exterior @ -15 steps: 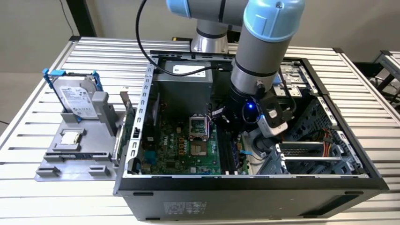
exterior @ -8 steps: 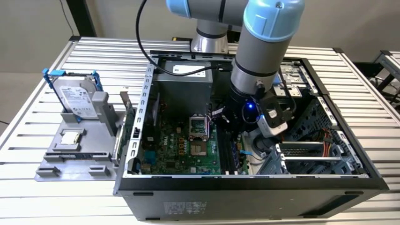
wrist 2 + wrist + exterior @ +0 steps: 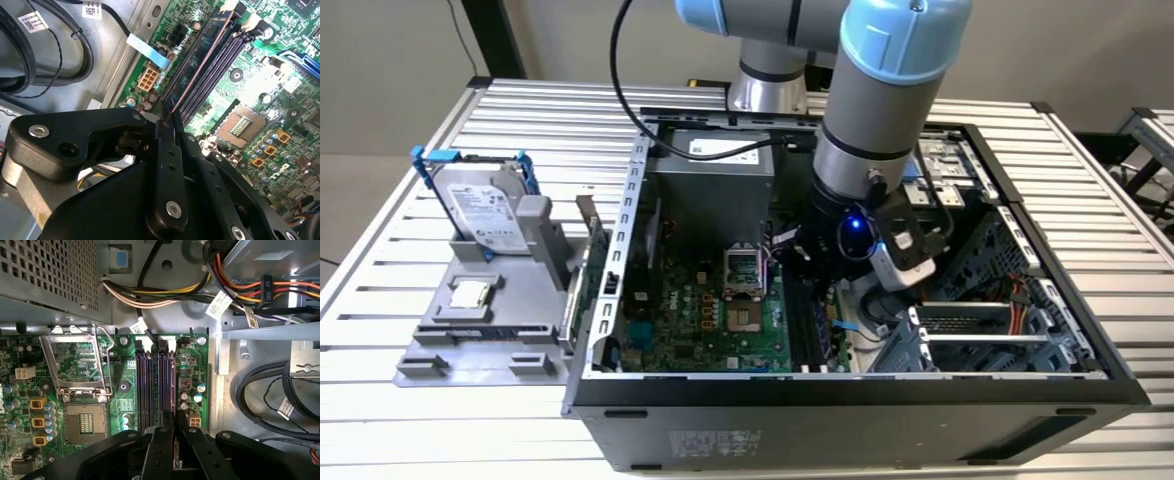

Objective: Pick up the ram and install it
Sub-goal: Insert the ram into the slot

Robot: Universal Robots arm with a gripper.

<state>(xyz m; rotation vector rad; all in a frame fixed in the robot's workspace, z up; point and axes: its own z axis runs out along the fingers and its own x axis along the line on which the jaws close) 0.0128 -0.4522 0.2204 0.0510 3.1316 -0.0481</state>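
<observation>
Clenching the ram [image 3: 197, 67] edge-on over the slots [image 3: 155, 385], the gripper [image 3: 175, 427] crowds bundled cables [image 3: 165, 292].

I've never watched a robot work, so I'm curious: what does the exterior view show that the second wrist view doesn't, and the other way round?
The exterior view takes in the wider setting: the robot arm reaching into the open computer case, the slatted table, and a hard drive standing outside the case. The second wrist view gives the close-up: the claw shut on the ram, seen edge-on along the memory slots. Both show the green motherboard and its processor socket.
</observation>
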